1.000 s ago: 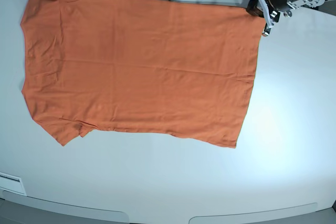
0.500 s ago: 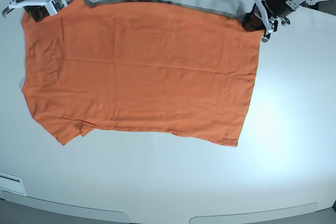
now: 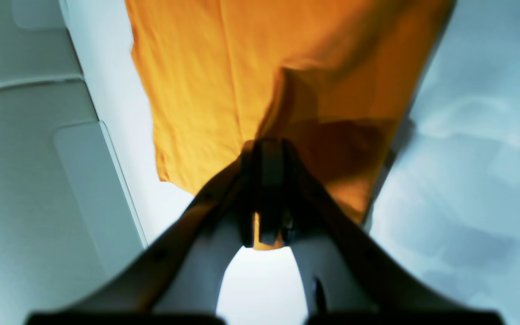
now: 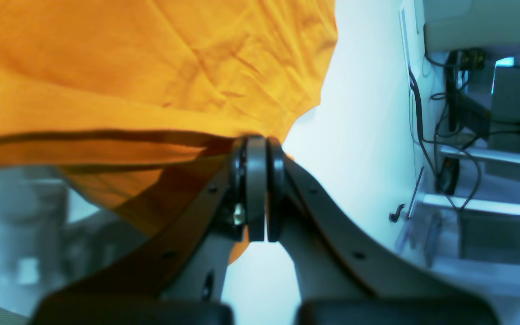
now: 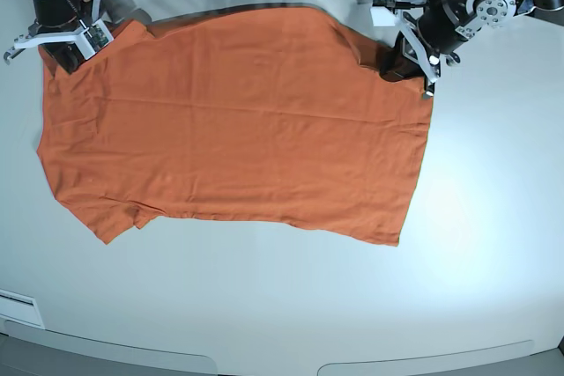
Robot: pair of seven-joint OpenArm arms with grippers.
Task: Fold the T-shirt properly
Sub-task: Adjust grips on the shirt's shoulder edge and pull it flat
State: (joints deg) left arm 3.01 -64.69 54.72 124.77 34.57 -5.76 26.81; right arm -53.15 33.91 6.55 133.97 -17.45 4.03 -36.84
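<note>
Both tools have come forward over the tabletop (image 5: 493, 217), the left tool (image 5: 407, 63) and right tool (image 5: 69, 46) dragging the T-shirt (image 5: 238, 129)'s far edge along; it now seems lifted.

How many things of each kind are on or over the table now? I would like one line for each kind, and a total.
T-shirt (orange): 1
Grippers (left gripper, right gripper, each shut on a far corner of the T-shirt): 2
Total: 3
</note>
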